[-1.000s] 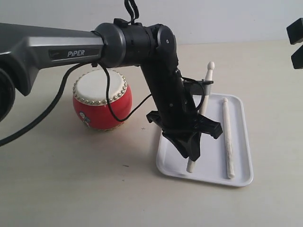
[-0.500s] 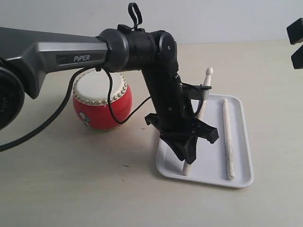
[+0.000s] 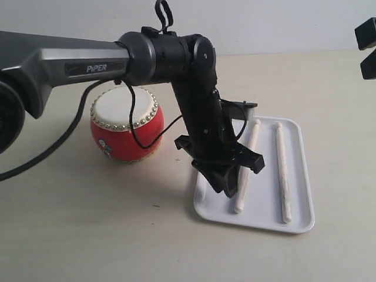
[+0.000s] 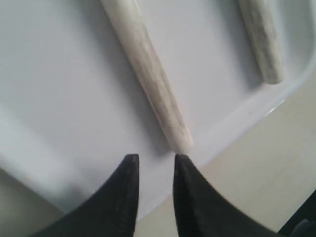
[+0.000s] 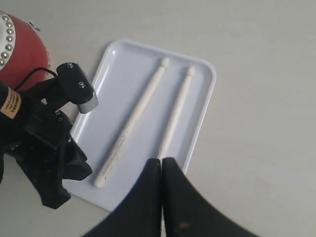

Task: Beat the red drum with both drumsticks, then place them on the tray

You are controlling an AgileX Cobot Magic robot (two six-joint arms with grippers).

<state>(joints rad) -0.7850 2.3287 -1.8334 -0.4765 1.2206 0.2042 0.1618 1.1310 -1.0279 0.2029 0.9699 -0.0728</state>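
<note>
Upright a moment ago, the second drumstick (image 3: 246,167) now lies flat in the tray (image 3: 264,202) beside the first drumstick (image 3: 282,170), left fingers (image 4: 123,197) slightly parted and empty, right fingers (image 5: 148,197) closed on nothing; likely light, stiff, smooth wood, best pinched mid-shaft.

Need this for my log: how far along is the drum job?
Looks nearly done: both drumsticks lie flat in the tray. In hand: nothing. The left gripper is open by one stick's butt end; the right gripper is shut and empty. Remaining: probably only pulling both grippers back. Whether the red drum was beaten is not shown.
</note>
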